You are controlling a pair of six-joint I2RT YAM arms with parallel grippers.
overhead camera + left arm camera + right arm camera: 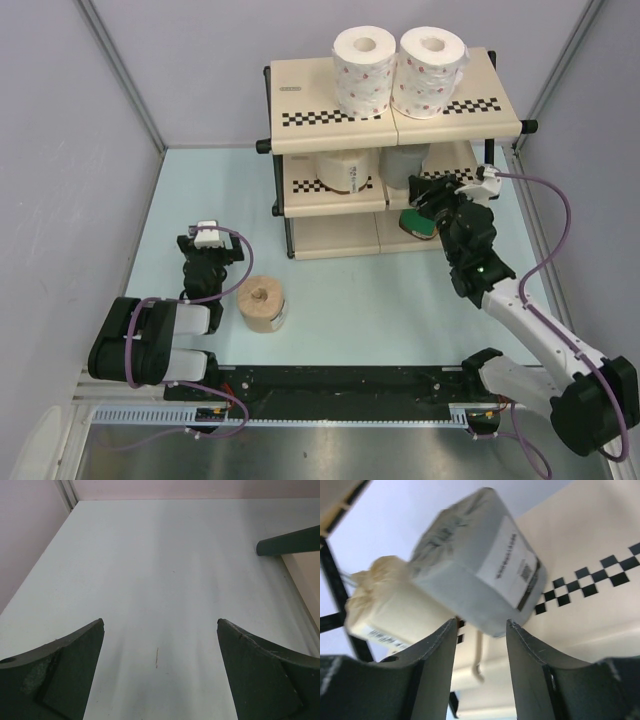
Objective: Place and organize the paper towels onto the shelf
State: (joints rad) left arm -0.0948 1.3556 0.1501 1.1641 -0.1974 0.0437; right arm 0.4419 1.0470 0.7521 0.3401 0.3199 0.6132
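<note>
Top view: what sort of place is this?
Probably a robot test cell: plain walls enclose the table, a left arm and a right arm are mounted at its near edge, and a shelf holds rolls.

Four paper towels [363, 68] — one shelf [490, 90]

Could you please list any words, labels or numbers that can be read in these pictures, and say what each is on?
Nothing is legible.
White barcode label on the grey roll: print too blurred.
Barcode sticker on the cream roll: too blurred.
Small label on the shelf top: too small.
</note>
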